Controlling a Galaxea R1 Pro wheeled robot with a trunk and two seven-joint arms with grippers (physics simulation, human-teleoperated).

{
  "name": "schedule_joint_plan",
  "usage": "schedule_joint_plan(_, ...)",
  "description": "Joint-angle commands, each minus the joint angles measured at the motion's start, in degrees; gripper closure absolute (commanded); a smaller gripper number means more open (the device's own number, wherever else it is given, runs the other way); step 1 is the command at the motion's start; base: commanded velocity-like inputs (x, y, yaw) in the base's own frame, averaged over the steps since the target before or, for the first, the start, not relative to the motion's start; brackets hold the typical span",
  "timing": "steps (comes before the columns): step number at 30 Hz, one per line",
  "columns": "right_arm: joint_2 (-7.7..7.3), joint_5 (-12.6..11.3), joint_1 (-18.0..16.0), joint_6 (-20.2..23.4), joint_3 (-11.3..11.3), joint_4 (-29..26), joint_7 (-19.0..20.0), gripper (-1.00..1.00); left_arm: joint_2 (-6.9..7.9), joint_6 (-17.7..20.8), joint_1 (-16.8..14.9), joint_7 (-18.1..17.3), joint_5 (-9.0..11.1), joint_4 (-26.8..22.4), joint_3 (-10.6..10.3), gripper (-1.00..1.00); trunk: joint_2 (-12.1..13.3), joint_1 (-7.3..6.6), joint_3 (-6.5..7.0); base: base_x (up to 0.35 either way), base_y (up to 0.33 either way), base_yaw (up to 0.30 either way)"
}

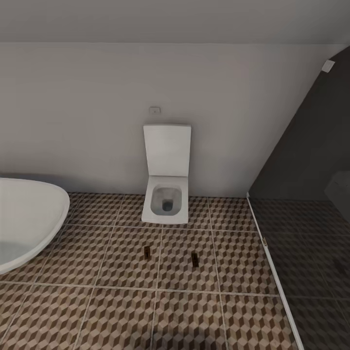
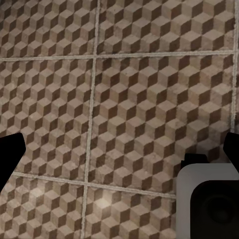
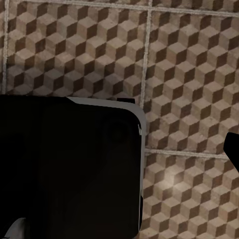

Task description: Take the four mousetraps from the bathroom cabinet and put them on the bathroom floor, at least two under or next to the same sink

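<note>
Two mousetraps [image 1: 147,251] [image 1: 195,259] lie apart on bathroom floor [image 1: 126,272], near toilet [image 1: 166,194]. My grippers' state: both open and empty.

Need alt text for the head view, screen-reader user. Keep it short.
Two small mousetraps lie apart on the cube-patterned bathroom floor, in front of a white wall-mounted toilet with its lid up. A white bathtub curves in at the left edge, and a dark glass panel closes off the right side.
</note>
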Motion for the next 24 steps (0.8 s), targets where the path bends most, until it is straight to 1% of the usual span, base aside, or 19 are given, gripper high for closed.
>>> schedule_joint_plan(1,-0.02,-0.2,0.0,-0.2,0.2,0.1,0.2,-1.0,-0.03,-0.3,-0.1,0.2,0.2,0.2,-0.5,-1.0,-0.1,0.03,-0.08,0.0,0.0,0.0)
schedule_joint_plan(24,-0.02,-0.2,0.0,-0.2,0.2,0.0,0.2,-1.0,-0.04,-0.3,-0.1,0.2,0.2,0.2,-0.5,-1.0,-0.1,0.03,-0.08,0.0,0.0,0.0)
